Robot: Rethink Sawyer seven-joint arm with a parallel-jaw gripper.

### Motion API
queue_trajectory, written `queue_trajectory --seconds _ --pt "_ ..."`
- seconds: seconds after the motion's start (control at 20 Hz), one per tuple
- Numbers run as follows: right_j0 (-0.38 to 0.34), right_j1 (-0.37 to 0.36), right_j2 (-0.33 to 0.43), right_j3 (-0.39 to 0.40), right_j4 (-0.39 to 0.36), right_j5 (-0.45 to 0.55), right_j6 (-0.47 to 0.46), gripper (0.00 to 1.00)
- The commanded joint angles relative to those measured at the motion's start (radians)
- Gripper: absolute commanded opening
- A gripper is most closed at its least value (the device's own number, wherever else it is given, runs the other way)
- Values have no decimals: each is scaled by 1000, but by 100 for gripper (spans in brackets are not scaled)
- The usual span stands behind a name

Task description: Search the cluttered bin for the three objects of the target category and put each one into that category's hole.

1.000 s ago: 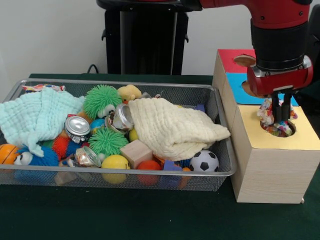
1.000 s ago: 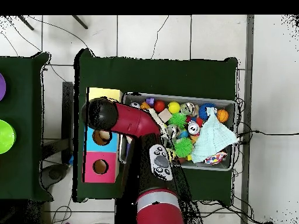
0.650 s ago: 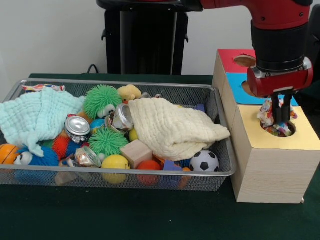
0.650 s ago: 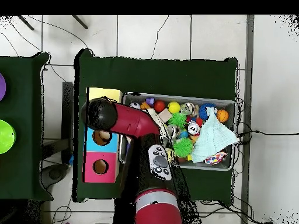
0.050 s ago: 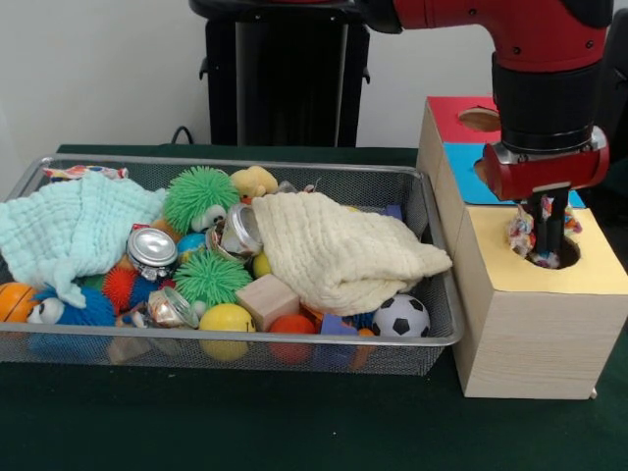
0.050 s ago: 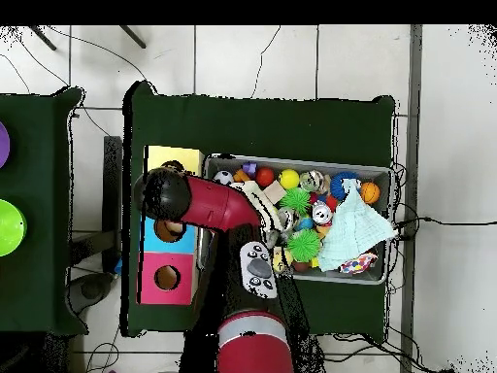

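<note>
A dark green bench (image 5: 294, 432) carries a wire mesh bin (image 5: 432, 245) on the left, heaped with cloths, balls and toys. To its right, touching the bin, stands a wooden box with yellow, blue and red top panels (image 5: 535, 324). The red and black arm's gripper (image 5: 546, 250) hangs in the yellow panel's round hole (image 5: 549, 257), clamped on a crinkled multicoloured wrapper (image 5: 520, 231) at the hole's rim.

It looked like a robotics lab: a red arm (image 5: 549, 88) stood at a green-covered table (image 5: 294, 422) on a pale tiled floor (image 6: 447, 117) (loose cables trailing across it), with a wire bin (image 5: 432, 226) of test toys beside a sorting box (image 5: 530, 334).
</note>
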Motion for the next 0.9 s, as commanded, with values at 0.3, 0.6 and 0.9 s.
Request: queue_trajectory --seconds 0.3,0.6,0.9 --pt "0 114 -27 36 -57 -39 171 0" --pt "-22 87 12 72 -56 -126 171 0" --pt "-66 -26 95 146 -49 -209 180 0"
